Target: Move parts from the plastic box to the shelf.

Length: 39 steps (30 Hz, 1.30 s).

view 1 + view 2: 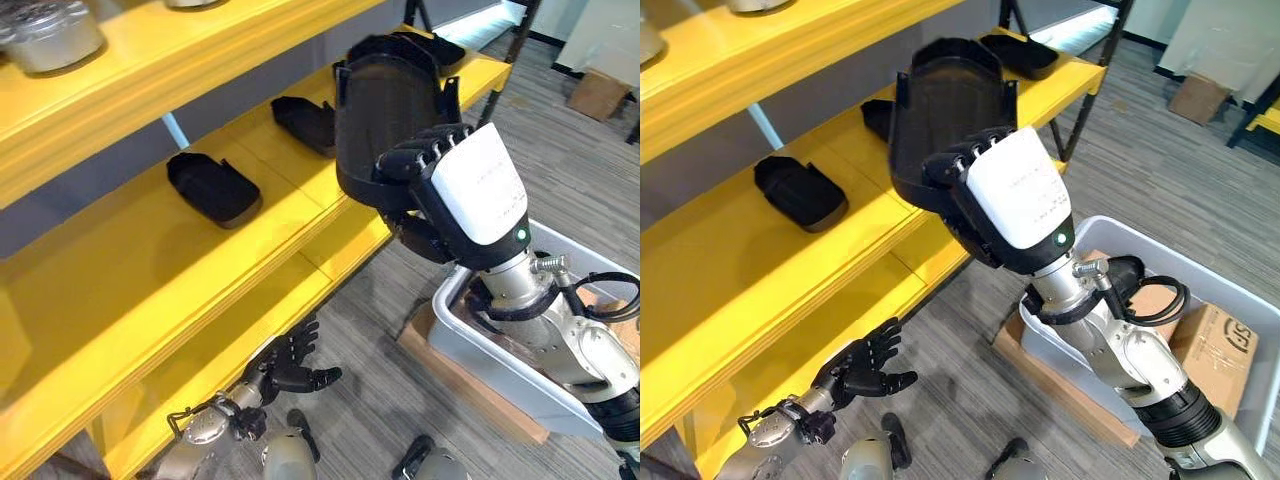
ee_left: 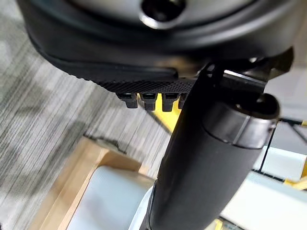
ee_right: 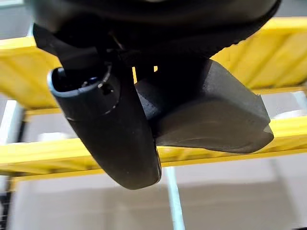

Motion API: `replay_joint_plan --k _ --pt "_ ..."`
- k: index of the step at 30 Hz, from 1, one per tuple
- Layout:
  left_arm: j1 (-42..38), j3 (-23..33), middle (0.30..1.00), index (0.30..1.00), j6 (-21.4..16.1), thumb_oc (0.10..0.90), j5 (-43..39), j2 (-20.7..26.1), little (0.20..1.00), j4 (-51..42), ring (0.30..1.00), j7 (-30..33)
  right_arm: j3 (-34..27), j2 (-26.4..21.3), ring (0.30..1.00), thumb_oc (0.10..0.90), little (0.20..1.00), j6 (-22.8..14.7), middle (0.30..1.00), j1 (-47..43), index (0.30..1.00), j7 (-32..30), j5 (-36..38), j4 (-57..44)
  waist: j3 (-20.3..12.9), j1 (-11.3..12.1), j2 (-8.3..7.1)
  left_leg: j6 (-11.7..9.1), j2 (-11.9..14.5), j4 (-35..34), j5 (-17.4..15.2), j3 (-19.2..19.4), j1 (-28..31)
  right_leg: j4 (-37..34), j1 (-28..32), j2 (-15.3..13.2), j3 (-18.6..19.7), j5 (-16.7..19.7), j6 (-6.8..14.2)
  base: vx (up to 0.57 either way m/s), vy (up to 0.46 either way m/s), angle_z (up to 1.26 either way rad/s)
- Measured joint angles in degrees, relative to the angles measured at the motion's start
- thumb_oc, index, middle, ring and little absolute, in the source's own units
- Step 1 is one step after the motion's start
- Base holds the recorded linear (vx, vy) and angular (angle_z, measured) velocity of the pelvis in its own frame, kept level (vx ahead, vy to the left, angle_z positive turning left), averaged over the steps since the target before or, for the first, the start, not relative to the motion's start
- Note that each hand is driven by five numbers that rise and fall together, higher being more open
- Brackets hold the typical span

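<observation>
The right hand (image 1: 470, 195) is raised in front of the yellow shelf (image 1: 150, 290), its fingers (image 1: 425, 150) curled over the near edge of a large black moulded part (image 1: 385, 110) — the hand is clamped on it, with the part standing up beyond the knuckles and tilted toward the shelf. In the right wrist view the same part (image 3: 206, 110) sits just past the thumb (image 3: 110, 129), with yellow shelf boards behind it. Beyond the held part, three smaller black parts lie on the middle shelf board, one (image 1: 212, 188) off to the hand's left. Below and behind the wrist stands the grey plastic box (image 1: 470, 335) on a flat cardboard sheet (image 1: 470, 385). The left hand (image 1: 295, 365) hangs low beside the bottom shelf board — fingers loosely spread, holding nothing.
</observation>
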Motion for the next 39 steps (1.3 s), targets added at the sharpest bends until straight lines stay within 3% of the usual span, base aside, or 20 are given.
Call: replay_joint_plan --k 5,10,12,15,17,19,21,24,29,33,37,39 --pt "0.47 0.00 1.000 1.000 -2.14 0.900 0.03 1.55 1.000 0.09 1.000 0.01 2.80 0.49 0.300 0.400 0.300 -1.31 0.300 -0.27 0.300 1.10 -0.12 0.09 0.02 1.92 0.01 0.74 -0.33 0.57 -1.00 -0.99 -1.81 -1.44 0.46 -0.15 -0.82 0.65 0.59 -0.09 0.182 0.13" --pt "0.13 -0.22 1.000 1.000 -3.50 0.900 -0.04 1.54 1.000 0.08 1.000 0.01 3.09 1.64 0.300 0.400 0.300 -2.77 0.300 -0.30 0.300 2.30 0.43 0.26 0.11 1.79 -0.11 1.35 -1.84 0.68 -1.16 -2.24 -3.33 -3.02 0.31 0.37 1.31 -0.14 1.99 -0.01 0.135 0.27" --pt "-0.10 -0.10 1.000 1.000 -3.51 0.900 -0.03 1.55 1.000 0.01 1.000 -0.15 3.06 2.01 0.300 0.400 0.300 -3.01 0.300 -0.22 0.300 4.41 3.35 0.26 0.12 1.14 -0.12 1.92 -2.70 0.56 -1.41 -3.56 -4.12 -3.29 0.29 2.05 5.35 -1.15 3.32 0.05 0.046 0.70" --pt "-0.62 0.19 1.000 1.000 -3.17 0.900 0.11 1.85 1.000 -0.37 1.000 -0.83 1.01 2.53 0.300 0.400 0.300 -5.22 0.300 2.63 0.300 5.45 3.84 0.66 0.54 -1.34 -0.77 3.40 -5.73 0.10 -0.88 -7.59 -5.02 -2.28 -0.48 6.09 16.54 -4.44 4.00 0.07 0.020 1.17" --pt "1.73 2.30 1.000 1.000 -3.07 0.900 0.03 2.99 1.000 -1.80 1.000 -1.38 0.40 2.15 0.300 0.400 0.300 -7.47 0.300 4.67 0.300 5.45 2.79 0.68 0.73 -0.99 -1.60 3.24 -6.73 -2.39 0.43 -7.72 -3.96 -3.31 -0.24 7.52 17.92 -4.42 3.54 0.02 -0.047 0.55" --pt "3.56 4.03 1.000 1.000 -1.97 0.900 -0.04 4.72 1.000 -2.08 1.000 -1.54 0.33 2.02 0.300 0.400 0.300 -10.04 0.300 4.52 0.300 5.43 2.30 0.62 0.77 -0.64 -1.63 3.05 -6.56 -5.06 2.26 -6.61 -2.62 -2.60 -0.65 8.53 16.76 -4.80 3.57 0.04 -0.157 -0.15" --pt "4.67 5.10 1.000 1.000 -0.82 0.900 -0.05 5.49 1.000 -2.47 1.000 -1.54 0.32 1.15 0.300 0.400 0.300 -11.62 0.300 5.26 0.300 4.68 1.40 0.64 1.33 -1.46 -1.29 2.68 -6.16 -7.40 3.98 -6.90 -0.32 -5.01 1.27 12.77 18.59 -6.72 1.20 0.03 -0.184 -0.11" --pt "5.67 4.87 1.000 1.000 -0.68 0.900 -0.09 5.44 1.000 -3.49 1.000 -3.04 -0.01 0.34 0.300 0.400 0.300 -13.86 0.300 6.61 0.300 1.33 -2.59 0.87 1.57 -2.13 -0.80 2.02 -5.67 -8.50 5.24 -7.05 2.14 -10.30 6.78 15.31 17.88 -4.51 0.87 -0.02 -0.159 0.15" --pt "4.80 4.30 1.000 1.000 0.53 0.900 -0.01 5.02 1.000 -4.44 1.000 -6.13 0.18 0.80 0.300 0.400 0.300 -16.85 0.300 5.53 0.300 -1.35 -7.02 0.86 1.63 -3.03 0.75 2.02 -5.67 -8.40 6.90 -6.73 0.84 -6.83 6.52 15.28 14.98 -7.51 0.06 -0.03 -0.115 0.36" --pt "2.78 4.06 1.000 1.000 0.63 0.900 0.10 4.74 1.000 -4.23 1.000 -8.40 0.86 0.78 0.300 0.400 0.300 -16.13 0.300 3.10 0.300 0.56 -9.24 0.89 1.68 -2.89 2.32 3.75 -6.04 -9.23 10.38 -1.60 -0.57 -4.73 6.92 14.46 10.05 -9.73 -1.26 -0.03 -0.042 0.66" --pt "4.29 4.06 1.000 1.000 1.19 0.900 0.38 4.81 1.000 -4.24 1.000 -9.20 0.93 0.78 0.300 0.400 0.300 -16.39 0.300 1.52 0.300 1.07 -9.24 0.89 1.51 -2.83 2.65 3.90 -5.87 -11.67 10.21 -0.95 0.09 1.01 4.98 13.30 8.69 -13.29 -3.33 -0.01 0.068 0.23" --pt "4.05 3.76 1.000 1.000 1.77 0.900 0.68 4.49 1.000 -4.01 1.000 -9.22 1.72 0.57 0.300 0.400 0.300 -16.39 0.300 1.56 0.300 1.07 -9.48 0.90 1.45 -3.11 2.59 4.70 -5.03 -12.24 7.72 1.42 0.15 3.25 3.79 12.70 8.61 -14.06 -4.24 0.03 0.179 0.01"
